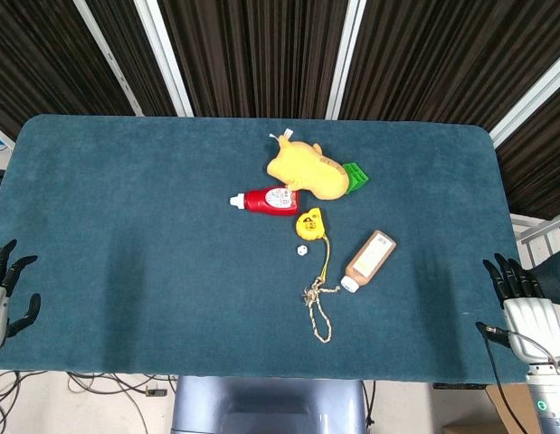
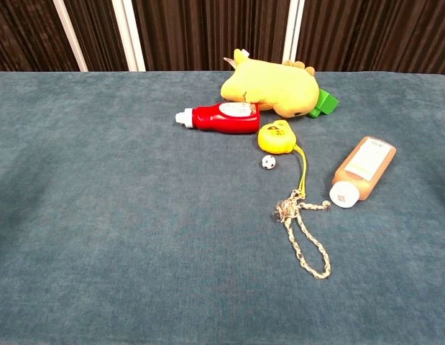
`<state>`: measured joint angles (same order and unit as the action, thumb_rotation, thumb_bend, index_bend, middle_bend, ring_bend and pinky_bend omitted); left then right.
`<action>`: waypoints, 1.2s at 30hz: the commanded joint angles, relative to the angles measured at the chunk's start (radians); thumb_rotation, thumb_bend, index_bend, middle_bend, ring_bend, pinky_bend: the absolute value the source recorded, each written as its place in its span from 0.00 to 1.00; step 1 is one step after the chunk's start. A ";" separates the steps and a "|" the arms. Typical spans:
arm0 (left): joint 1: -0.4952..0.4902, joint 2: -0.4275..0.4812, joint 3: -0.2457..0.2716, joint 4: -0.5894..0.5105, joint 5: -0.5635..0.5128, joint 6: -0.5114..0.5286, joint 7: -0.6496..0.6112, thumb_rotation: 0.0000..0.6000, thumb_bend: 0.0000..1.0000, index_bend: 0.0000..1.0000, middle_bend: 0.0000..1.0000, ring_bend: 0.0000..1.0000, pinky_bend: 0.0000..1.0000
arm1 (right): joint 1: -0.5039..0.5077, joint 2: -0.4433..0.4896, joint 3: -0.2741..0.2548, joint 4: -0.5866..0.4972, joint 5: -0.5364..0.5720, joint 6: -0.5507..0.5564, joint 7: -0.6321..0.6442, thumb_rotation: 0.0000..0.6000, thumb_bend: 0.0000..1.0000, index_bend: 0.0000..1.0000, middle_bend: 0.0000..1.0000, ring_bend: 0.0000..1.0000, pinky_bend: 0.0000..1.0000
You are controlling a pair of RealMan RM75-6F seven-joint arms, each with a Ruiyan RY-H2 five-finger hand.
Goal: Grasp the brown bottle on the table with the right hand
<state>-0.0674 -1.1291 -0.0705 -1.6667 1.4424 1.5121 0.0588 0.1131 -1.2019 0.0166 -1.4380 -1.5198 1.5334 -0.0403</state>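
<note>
Closest to the chest camera, one loop of pale twisted rope (image 2: 306, 241) lies limp on the bench (image 2: 100, 215), knotted to a thin yellow cord that runs up to a single rounded yellow plastic toy (image 2: 277, 138). Just beside that toy sits one tiny white ball with dark spots (image 2: 268, 163). One brown bottle (image 2: 362, 171), smooth and flat-sided with a white cap and a pale label, lies on its side to the right of the rope, cap toward the camera, apart from everything else. Farther back, one glossy red bottle (image 2: 222, 118) with a white cap lies sideways, touching one soft yellow plush toy (image 2: 274, 86), and a ridged green plastic piece (image 2: 323, 103) peeks out from behind the plush. A nappy teal fabric covers the bench. At its near right edge the right robot hand (image 1: 526, 303) holds nothing, dark fingers extended and apart, well away from the brown bottle; the left robot hand (image 1: 6, 294) at the near left edge is likewise open-fingered and holds nothing.
</note>
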 commanded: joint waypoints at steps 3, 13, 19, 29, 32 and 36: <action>0.001 0.000 0.000 0.001 0.001 0.002 0.001 1.00 0.44 0.19 0.00 0.00 0.00 | -0.002 -0.003 0.003 0.003 -0.007 -0.001 0.002 1.00 0.12 0.03 0.00 0.05 0.16; 0.002 0.000 0.000 0.001 0.006 0.005 -0.008 1.00 0.44 0.19 0.00 0.00 0.00 | -0.007 0.000 0.007 -0.001 -0.023 -0.002 0.011 1.00 0.12 0.02 0.00 0.05 0.16; 0.002 0.000 0.001 0.000 0.005 0.003 -0.007 1.00 0.44 0.19 0.00 0.00 0.00 | -0.005 0.005 0.006 0.000 -0.028 -0.015 0.012 1.00 0.12 0.03 0.02 0.07 0.16; 0.002 0.001 0.000 -0.006 -0.002 -0.002 -0.005 1.00 0.44 0.19 0.00 0.00 0.00 | 0.014 0.020 -0.014 0.015 -0.064 -0.061 0.059 1.00 0.12 0.03 0.04 0.08 0.16; 0.000 0.000 0.001 -0.011 -0.010 -0.010 -0.002 1.00 0.44 0.19 0.00 0.00 0.00 | 0.052 0.036 -0.027 0.028 -0.111 -0.101 0.165 1.00 0.12 0.03 0.05 0.08 0.16; -0.003 -0.001 0.004 -0.015 -0.009 -0.018 0.006 1.00 0.44 0.19 0.00 0.00 0.00 | 0.157 0.055 -0.032 0.079 -0.197 -0.186 0.305 1.00 0.13 0.03 0.06 0.08 0.16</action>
<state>-0.0697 -1.1294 -0.0669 -1.6819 1.4334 1.4942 0.0641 0.1922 -1.1645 -0.0089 -1.3994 -1.6513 1.4117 0.1690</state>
